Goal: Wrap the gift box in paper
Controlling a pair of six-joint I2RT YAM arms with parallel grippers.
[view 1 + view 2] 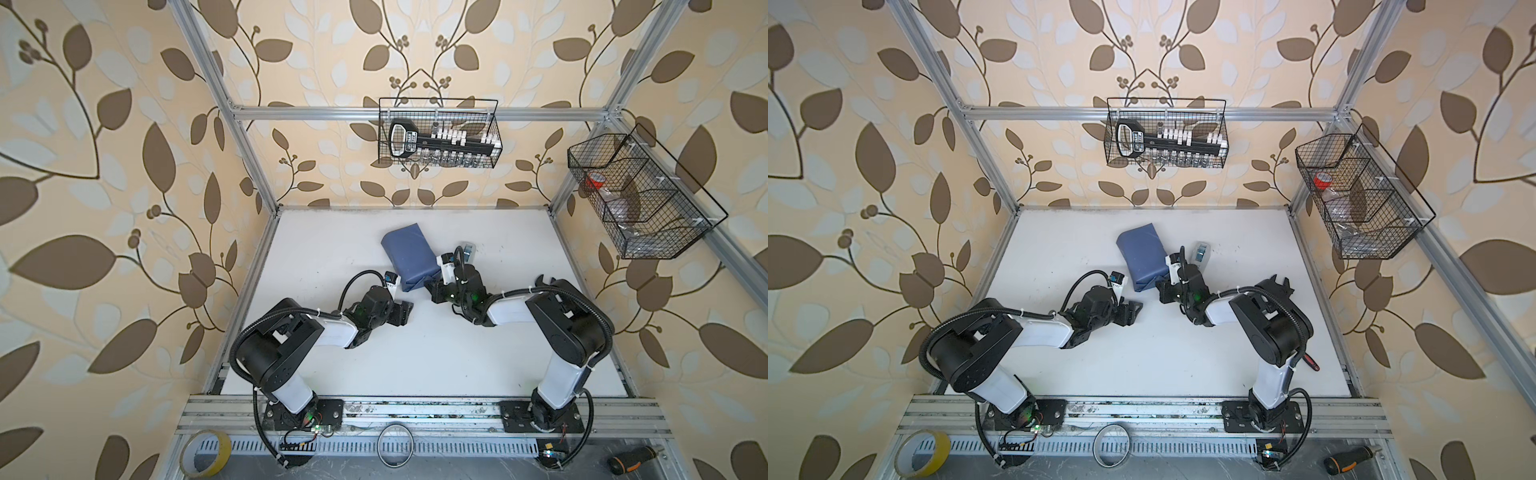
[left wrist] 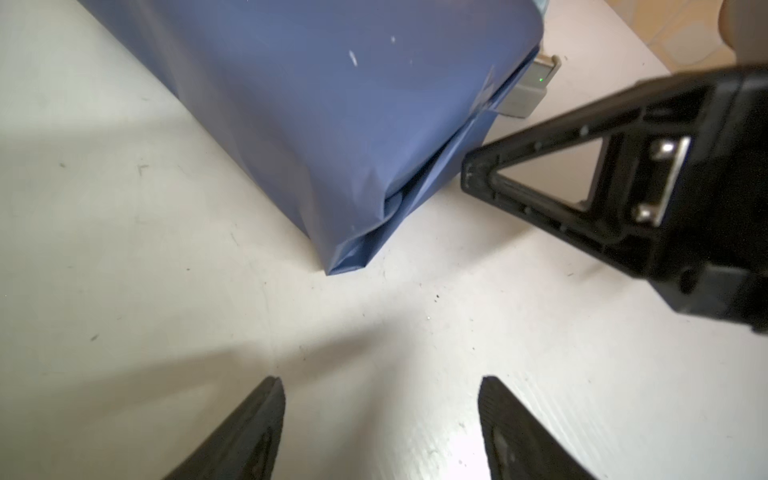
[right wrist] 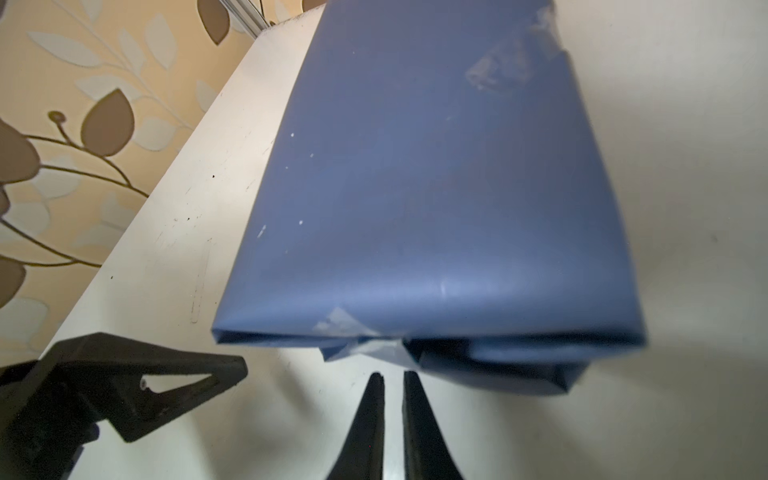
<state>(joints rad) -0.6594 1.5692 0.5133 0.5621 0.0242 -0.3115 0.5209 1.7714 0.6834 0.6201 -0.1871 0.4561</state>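
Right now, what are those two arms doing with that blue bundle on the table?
A robot is wrapping a present. The blue paper is already folded into a parcel on the white table, with tape patches on it; no box shows. The right gripper, shut and empty, points at the parcel's folded end, which looks loosely tucked. The left gripper is open, holding nothing, apart from the parcel's near corner.

We can't see the gift box at all: the paper (image 3: 424,187) hides it and runs off the frame in both wrist views. The tape dispenser (image 2: 528,89) is half hidden behind it. What's in the side basket (image 1: 673,245) is too small to tell.
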